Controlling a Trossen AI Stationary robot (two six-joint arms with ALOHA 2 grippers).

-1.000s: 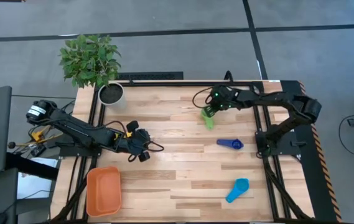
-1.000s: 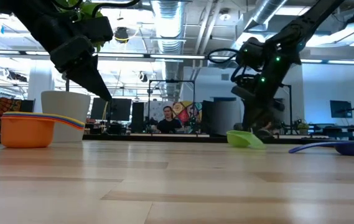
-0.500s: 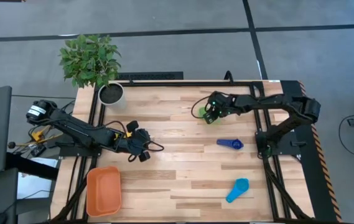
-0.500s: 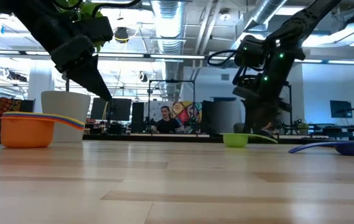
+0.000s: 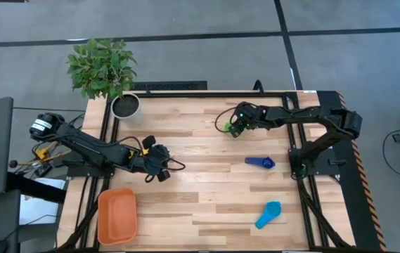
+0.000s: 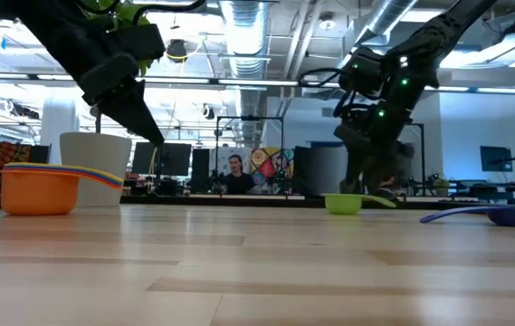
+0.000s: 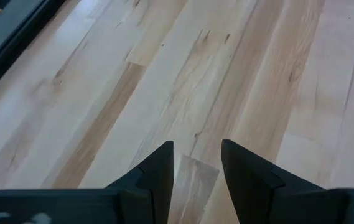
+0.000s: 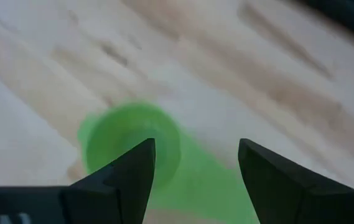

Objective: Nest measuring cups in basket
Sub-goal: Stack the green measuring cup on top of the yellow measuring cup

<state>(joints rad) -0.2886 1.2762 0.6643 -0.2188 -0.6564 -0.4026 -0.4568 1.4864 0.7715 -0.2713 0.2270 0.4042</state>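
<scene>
1. Right gripper (image 8: 195,180): fingers spread wide, straddling the small green plastic measuring cup (image 8: 133,140), gripping nothing.
2. Green cup sits near the wooden tabletop's (image 5: 200,204) far edge.
3. Left gripper (image 7: 196,177): fingers narrowly apart, empty.
4. Shallow orange plastic basket (image 5: 117,215): near-left corner.

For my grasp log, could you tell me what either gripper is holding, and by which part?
Nothing is held. The right gripper hangs open over the small green plastic measuring cup; the left gripper is open and empty.
</scene>
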